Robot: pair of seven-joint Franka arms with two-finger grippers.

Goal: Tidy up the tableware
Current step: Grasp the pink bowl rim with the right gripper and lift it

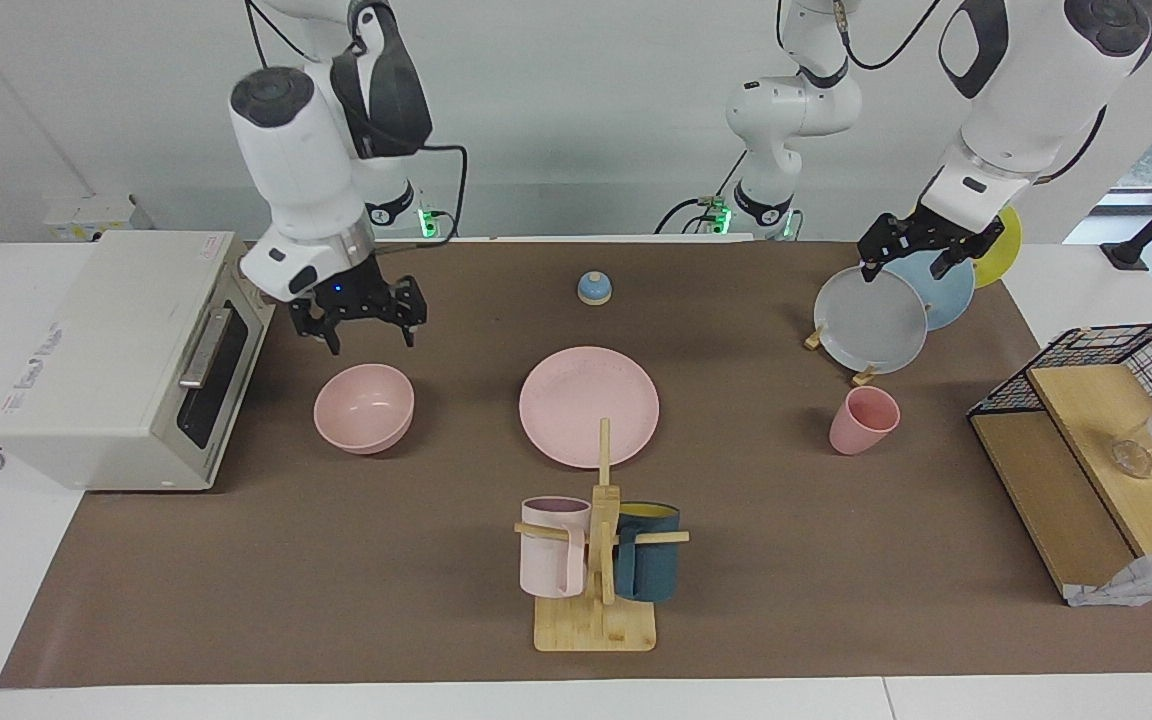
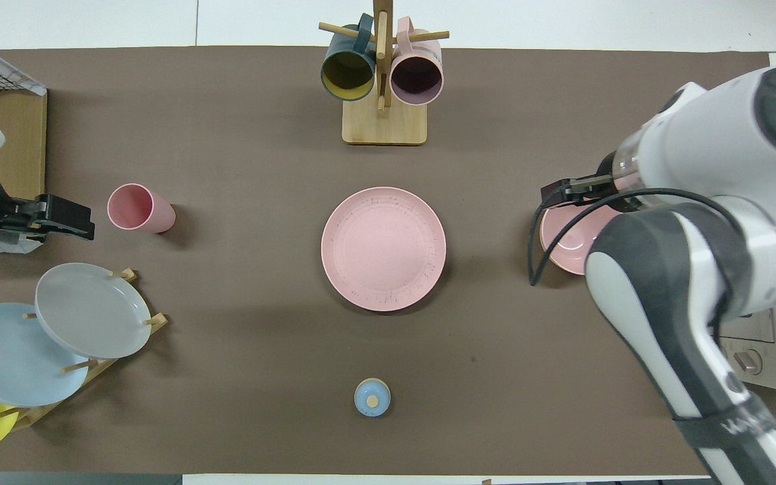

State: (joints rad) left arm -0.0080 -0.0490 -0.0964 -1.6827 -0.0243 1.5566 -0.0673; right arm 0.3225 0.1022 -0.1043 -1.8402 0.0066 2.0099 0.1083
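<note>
The glossy pink bowl (image 1: 364,405) rests on the brown mat in front of the toaster oven's door. My right gripper (image 1: 368,335) hangs open well above the bowl, not touching it. From overhead the right arm hides part of the bowl (image 2: 562,248). The flat pink plate (image 1: 589,405) (image 2: 383,248) lies at the mat's middle. The pink cup (image 1: 863,420) (image 2: 139,209) stands upright toward the left arm's end. My left gripper (image 1: 903,270) (image 2: 81,219) waits open high up near the pink cup, holding nothing.
A toaster oven (image 1: 116,360) stands at the right arm's end. A mug tree (image 1: 598,560) with a pale pink and a teal mug is farther from the robots than the plate. A rack holds grey (image 1: 871,320), blue and yellow plates. Also here: a blue bell (image 1: 594,288) and a wire-and-wood shelf (image 1: 1086,440).
</note>
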